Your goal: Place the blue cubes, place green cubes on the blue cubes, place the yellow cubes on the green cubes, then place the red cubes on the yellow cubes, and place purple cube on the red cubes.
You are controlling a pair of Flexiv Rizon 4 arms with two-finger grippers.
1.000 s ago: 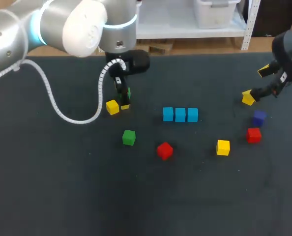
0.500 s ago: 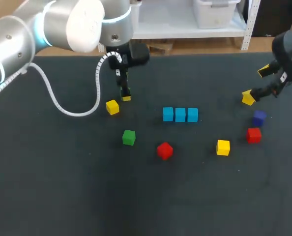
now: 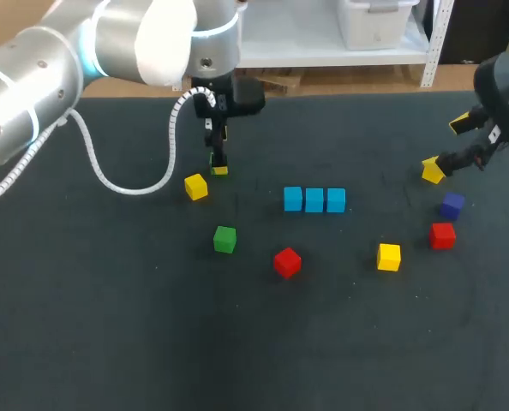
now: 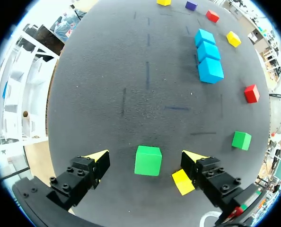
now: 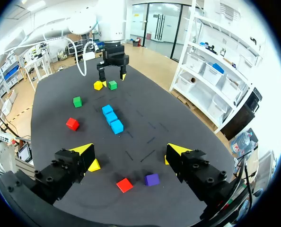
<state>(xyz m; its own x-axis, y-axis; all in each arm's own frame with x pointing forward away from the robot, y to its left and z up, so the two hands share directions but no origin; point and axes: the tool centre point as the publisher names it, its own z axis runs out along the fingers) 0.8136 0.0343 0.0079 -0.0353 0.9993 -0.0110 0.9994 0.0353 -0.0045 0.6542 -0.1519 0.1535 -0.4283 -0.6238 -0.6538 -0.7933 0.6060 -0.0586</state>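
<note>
At the far left of the dark grey table (image 3: 109,308), under the left gripper (image 4: 145,157), sits a small bright green cube (image 4: 148,161). It is plain-faced and sharp-edged, and it rests flat on the surface. It lies between the two yellow-tipped fingers, which stand wide apart with a clear gap on either side, so nothing is clamped. A yellow cube (image 4: 183,182) lies just beside one finger, turned at an angle, near the green one but not touching it. Toward the middle of the table, three light-blue cubes (image 3: 314,199) stand in a straight row, side against side. Nearer the robot are a second green cube (image 3: 224,239) and a red cube (image 3: 287,262), set apart from each other. On the right side lie another yellow cube (image 3: 389,256), a second red cube (image 3: 443,235) and a purple cube (image 3: 452,205), the last two near each other. The right gripper (image 5: 131,152) hangs at the table's far right, its fingers spread with nothing held between them. A third yellow cube (image 3: 432,170) sits close by one fingertip. Every cube lies singly on the table.
</note>
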